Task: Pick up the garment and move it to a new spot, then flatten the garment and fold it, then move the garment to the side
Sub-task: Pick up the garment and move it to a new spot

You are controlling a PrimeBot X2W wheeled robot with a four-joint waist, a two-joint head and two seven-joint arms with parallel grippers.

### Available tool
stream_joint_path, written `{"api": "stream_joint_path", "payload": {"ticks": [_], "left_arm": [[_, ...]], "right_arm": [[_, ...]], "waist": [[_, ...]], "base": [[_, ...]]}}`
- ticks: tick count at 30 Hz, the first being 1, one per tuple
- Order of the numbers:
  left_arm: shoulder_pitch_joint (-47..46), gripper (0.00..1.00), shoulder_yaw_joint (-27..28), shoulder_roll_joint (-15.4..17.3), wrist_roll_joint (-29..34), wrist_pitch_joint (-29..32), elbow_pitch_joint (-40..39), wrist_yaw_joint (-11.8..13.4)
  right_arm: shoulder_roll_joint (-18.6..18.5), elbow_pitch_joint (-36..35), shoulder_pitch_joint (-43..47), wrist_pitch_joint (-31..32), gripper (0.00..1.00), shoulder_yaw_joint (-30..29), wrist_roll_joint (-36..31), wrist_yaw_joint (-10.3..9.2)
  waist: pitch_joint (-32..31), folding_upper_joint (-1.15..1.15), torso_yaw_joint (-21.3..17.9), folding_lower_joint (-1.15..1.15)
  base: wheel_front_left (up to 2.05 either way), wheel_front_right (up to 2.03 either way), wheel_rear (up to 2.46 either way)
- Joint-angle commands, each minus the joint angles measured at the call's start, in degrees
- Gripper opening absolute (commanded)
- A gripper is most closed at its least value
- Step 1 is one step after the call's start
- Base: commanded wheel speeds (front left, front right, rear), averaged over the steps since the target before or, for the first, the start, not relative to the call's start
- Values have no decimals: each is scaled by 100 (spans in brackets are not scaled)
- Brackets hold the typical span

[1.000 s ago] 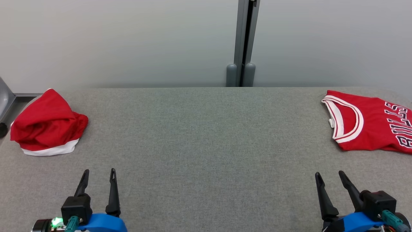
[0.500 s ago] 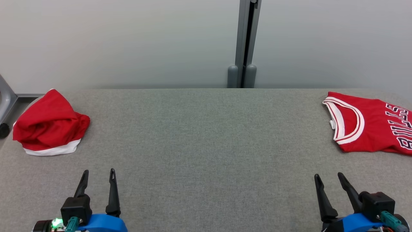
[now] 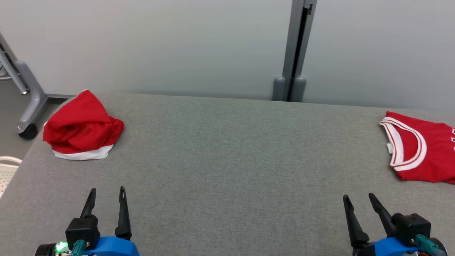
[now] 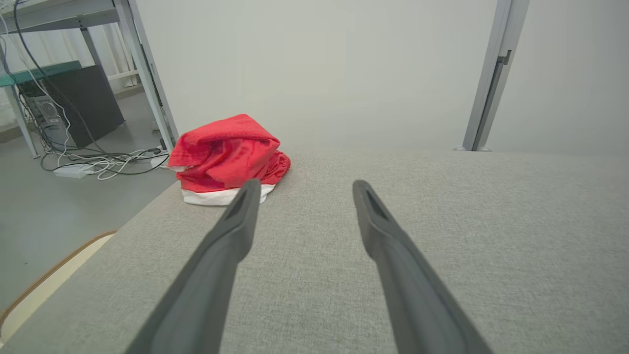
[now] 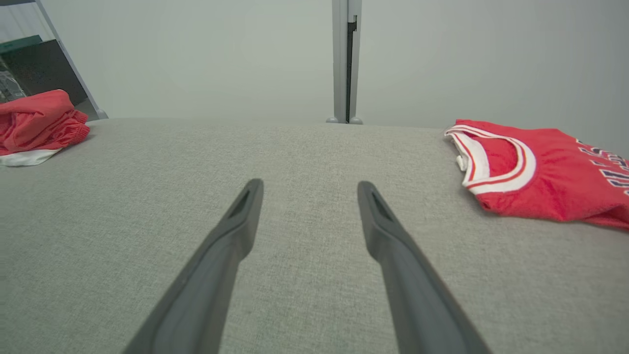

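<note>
Red garment (image 3: 82, 125) bunched, folds hidden; jersey (image 3: 432, 165) cut off right

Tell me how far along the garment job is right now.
Possibly done: a red jersey lies flat near the right edge of the table, perhaps already finished. In hand: nothing; the left gripper and right gripper are both open and empty. Left: the crumpled red garment sits bunched at the far left, so picking up, moving, flattening, folding and setting aside all remain.
</note>
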Motion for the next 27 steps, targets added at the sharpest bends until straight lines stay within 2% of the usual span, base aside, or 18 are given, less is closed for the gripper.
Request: {"api": "stream_joint_path", "payload": {"ticks": [1,17,27], "left_arm": [[-16,100,20,21,-5,-22,1,24],[120,100,140,132,-133,-64,-183,226],[214,100,202,171,-221,-50,-357,323]], "right_arm": [[-3,18,-27,-19,100,5,45,4],[-6,91,-87,-54,100,79,43,4],[-6,93,-124,-54,100,67,12,3]], "waist": [[41,0,106,0],[77,0,1386,0],[196,0,1862,0]], "base": [[0,0,0],[0,0,0],[0,0,0]]}}
